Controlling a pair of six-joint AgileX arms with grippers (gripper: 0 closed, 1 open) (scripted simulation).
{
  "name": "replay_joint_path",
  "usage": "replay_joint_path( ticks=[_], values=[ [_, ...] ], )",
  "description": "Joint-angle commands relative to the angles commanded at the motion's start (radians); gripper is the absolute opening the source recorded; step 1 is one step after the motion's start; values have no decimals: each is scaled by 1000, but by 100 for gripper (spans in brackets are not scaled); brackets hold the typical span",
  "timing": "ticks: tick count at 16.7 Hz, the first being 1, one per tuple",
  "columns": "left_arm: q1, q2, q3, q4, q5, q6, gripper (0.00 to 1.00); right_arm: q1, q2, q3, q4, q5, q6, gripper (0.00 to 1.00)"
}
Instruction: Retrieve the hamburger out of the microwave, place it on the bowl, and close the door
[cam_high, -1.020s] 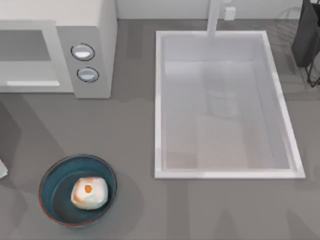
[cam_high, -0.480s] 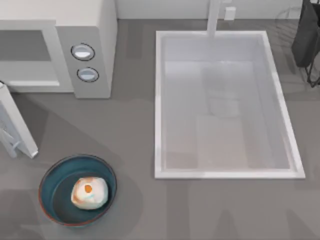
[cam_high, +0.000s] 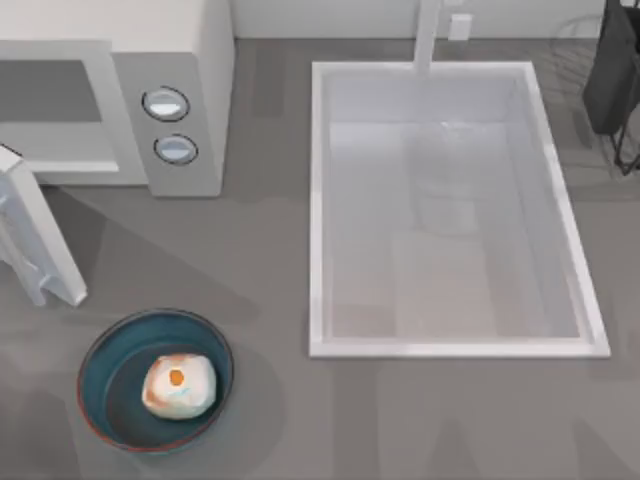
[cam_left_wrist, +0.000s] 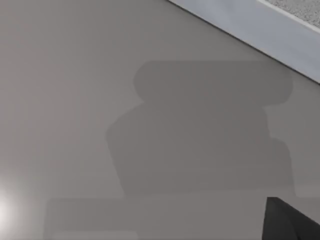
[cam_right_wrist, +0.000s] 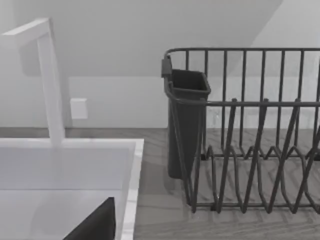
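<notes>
Since half a second ago the door (cam_high: 40, 235) has swung further in from the left edge, angled out from the microwave (cam_high: 170, 90), cavity open. Burger (cam_high: 179, 385) sits in the bowl (cam_high: 100, 350) on the desk (cam_high: 260, 250), near-left. Can't tell either hand's state. Sink (cam_high: 316, 200) and rack (cam_right_wrist: 250, 130) to the right.

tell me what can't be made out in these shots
- Door: top view, cut off by the left edge; what is moving it is out of frame.
- Microwave cavity: top view, left part cut off.
- Dish rack: right wrist view, cut off at the edge.
</notes>
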Motion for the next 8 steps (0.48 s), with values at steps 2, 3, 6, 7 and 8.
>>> replay_joint_path(
  ticks=[2,3,6,7,8],
  values=[
    [-106,-38,-24,4,-65,-74,0,0,0,0,0,0,0,100],
    [-164,-59,-37,6,-101,-114,0,0,0,0,0,0,0,100],
    [-323,-121,-75,13,-202,-230,0,0,0,0,0,0,0,100],
    [-358,-138,-85,15,-229,-261,0,0,0,0,0,0,0,100],
    [-382,-152,-93,16,-250,-284,0,0,0,0,0,0,0,100]
  ],
)
